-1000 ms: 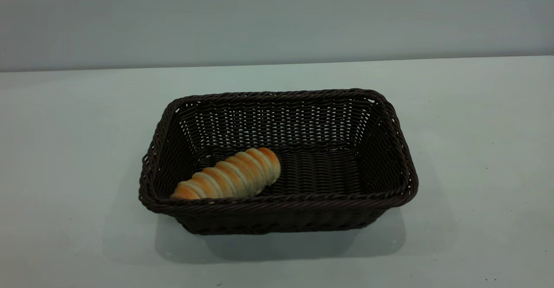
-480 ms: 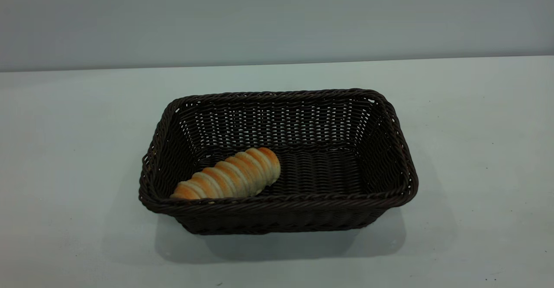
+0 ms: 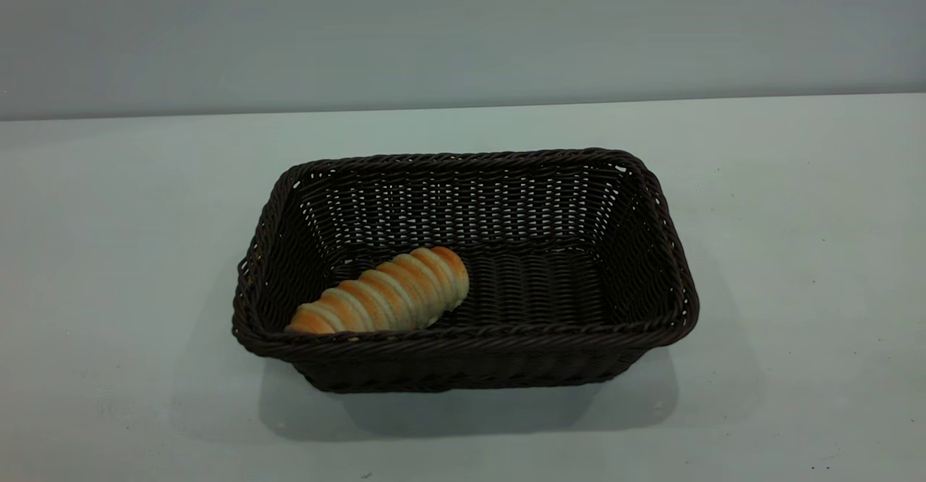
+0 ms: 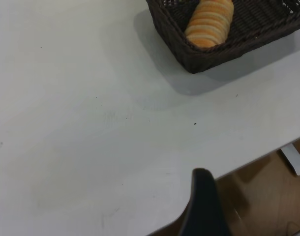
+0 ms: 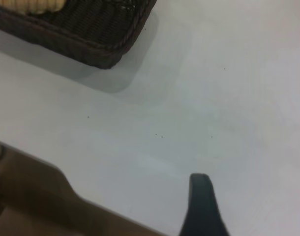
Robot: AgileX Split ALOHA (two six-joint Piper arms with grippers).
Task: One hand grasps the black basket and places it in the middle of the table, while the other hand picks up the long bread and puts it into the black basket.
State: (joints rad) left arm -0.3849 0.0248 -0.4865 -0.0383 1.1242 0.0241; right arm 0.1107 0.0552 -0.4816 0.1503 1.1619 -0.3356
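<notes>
Neither gripper appears in the exterior view. Each wrist view shows only a single dark fingertip of its own gripper: the left gripper hangs over the table's near edge, with brown floor beyond it, and the right gripper sits above bare tabletop close to the same edge. With just one finger visible on each, I cannot tell whether either is spread or closed, and neither touches anything.

In the exterior view the black basket stands flat on the table at the centre of the frame, its long sides running left to right. The long bread lies inside it on the woven floor, in the lower left part of the basket, angled so its tapered end points toward the front left corner and rests against the near wall. The left wrist view catches that same corner of the basket with the loaf's end in its upper right; the right wrist view shows another basket corner in its upper left.
</notes>
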